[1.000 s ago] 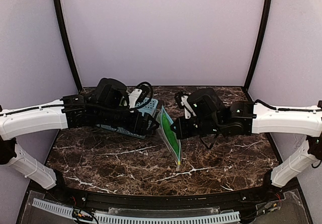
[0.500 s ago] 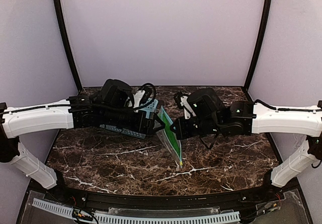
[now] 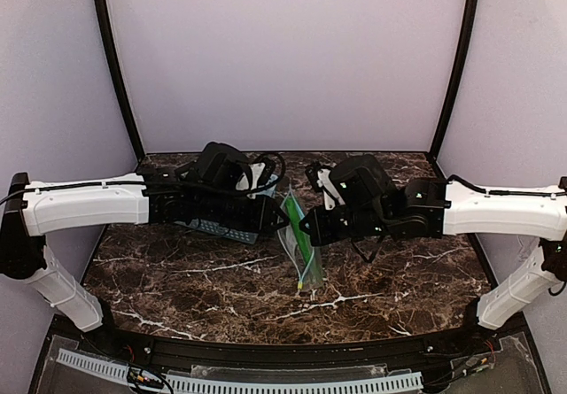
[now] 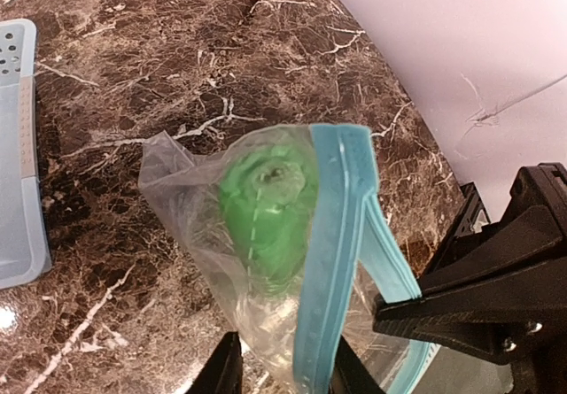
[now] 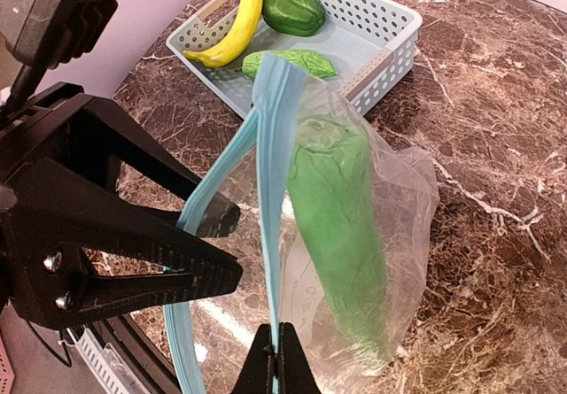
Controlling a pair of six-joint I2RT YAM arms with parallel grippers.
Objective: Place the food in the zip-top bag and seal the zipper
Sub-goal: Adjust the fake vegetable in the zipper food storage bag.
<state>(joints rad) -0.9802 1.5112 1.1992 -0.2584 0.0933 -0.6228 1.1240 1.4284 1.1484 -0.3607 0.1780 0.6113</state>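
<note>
The bag (image 5: 403, 181) is clear with a blue strip (image 5: 268, 146), the cucumber (image 5: 341, 226) green, the table (image 5: 496, 102) brown with white lines.

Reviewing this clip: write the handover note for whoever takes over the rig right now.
Right hand: shut on the zipper, holding the zip-top bag by it.
Left hand: jaws apart either side of the bag's mouth edge, not visibly pinching.
Done: first cucumber piece is inside the bag.
To do: banana, bell pepper and second cucumber piece lie in the basket; bag them, then seal the zipper.
</note>
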